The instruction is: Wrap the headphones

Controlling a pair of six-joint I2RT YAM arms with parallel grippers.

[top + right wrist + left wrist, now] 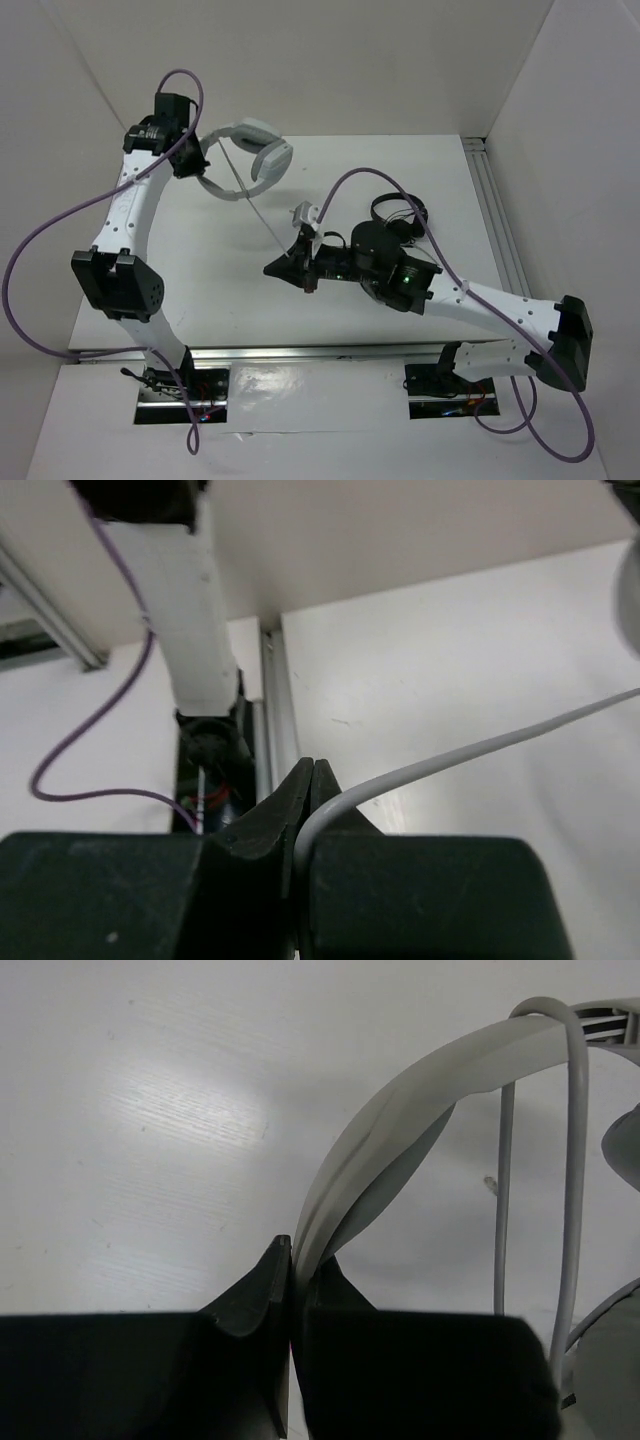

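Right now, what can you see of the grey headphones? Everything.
The headphones are light grey, over-ear, matte plastic by the look, with a wide padded headband and big oval earcups. They hang in the air over the back left of the table, held by the left gripper, jaws shut on the headband. Their thin grey cable loops over the headband, then runs straight to the right gripper, jaws shut on it.
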